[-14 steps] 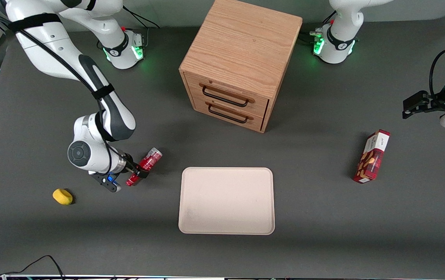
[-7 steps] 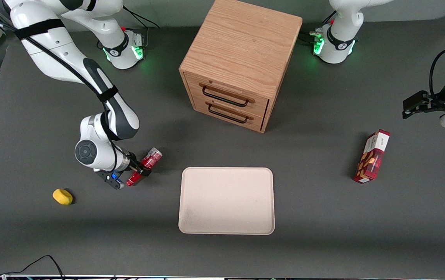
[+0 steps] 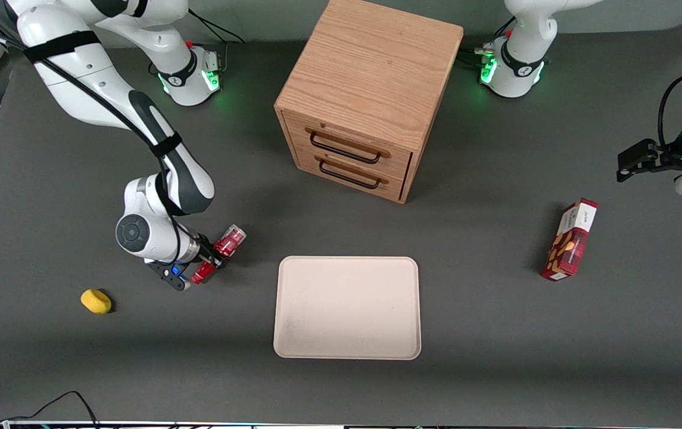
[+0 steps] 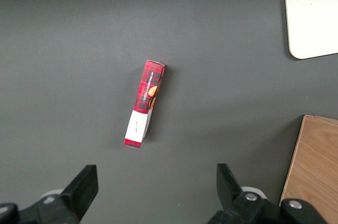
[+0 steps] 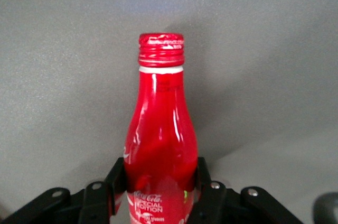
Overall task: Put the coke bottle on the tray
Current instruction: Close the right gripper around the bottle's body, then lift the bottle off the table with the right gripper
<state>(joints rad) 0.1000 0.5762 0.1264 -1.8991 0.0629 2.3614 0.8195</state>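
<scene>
The coke bottle [image 3: 217, 254] is a small red bottle with a red cap and a silvery base end. My gripper [image 3: 214, 258] is shut on its body and holds it as it still lies on the table, beside the tray toward the working arm's end. In the right wrist view the bottle [image 5: 160, 145] fills the middle, cap pointing away, with the black fingers [image 5: 117, 177] pressed on both sides of my gripper [image 5: 160, 182]. The beige tray [image 3: 347, 307] lies flat in front of the cabinet, nearer to the front camera, with nothing on it.
A wooden two-drawer cabinet [image 3: 367, 95] stands farther from the front camera than the tray. A yellow sponge-like object [image 3: 96, 301] lies near my gripper. A red snack box [image 3: 569, 239] lies toward the parked arm's end and also shows in the left wrist view [image 4: 144, 110].
My gripper has moved slightly down and has closed on the bottle. Nothing else moved.
</scene>
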